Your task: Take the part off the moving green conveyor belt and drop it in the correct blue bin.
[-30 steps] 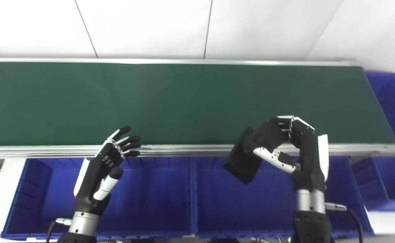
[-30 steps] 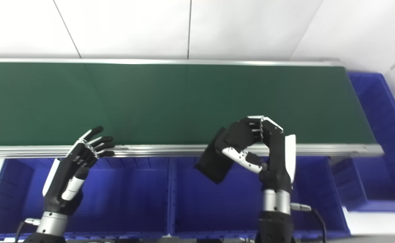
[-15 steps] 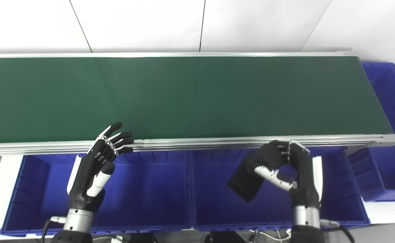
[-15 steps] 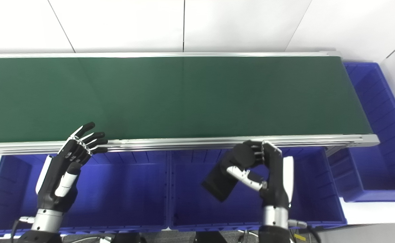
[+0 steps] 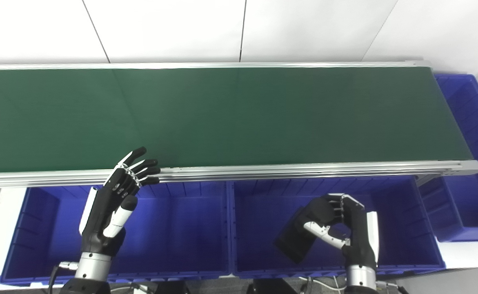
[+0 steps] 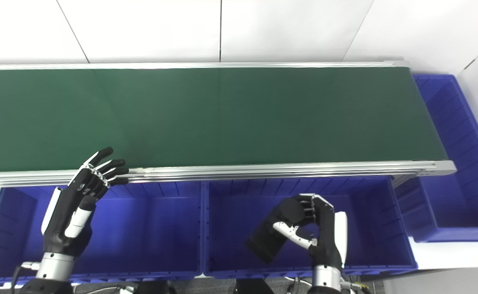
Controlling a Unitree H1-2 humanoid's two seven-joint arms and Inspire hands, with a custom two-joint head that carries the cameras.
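A flat black part (image 5: 296, 243) hangs tilted inside the right-hand front blue bin (image 5: 422, 228), with my right hand (image 5: 341, 228) shut on its upper end. My left hand (image 5: 116, 200) is open with its fingers spread, over the left-hand front blue bin (image 5: 181, 228), fingertips reaching the belt's near metal rail. The green conveyor belt (image 5: 222, 114) stretches across the view with nothing on it.
A third blue bin (image 5: 473, 134) stands past the belt's right end. A silver rail (image 5: 263, 169) runs along the belt's front edge above the two front bins. White wall panels rise behind the belt.
My right hand has carried the black part back off the belt's front rail and down into the right-hand front bin. The camera view shifted. The left hand stays where it was.
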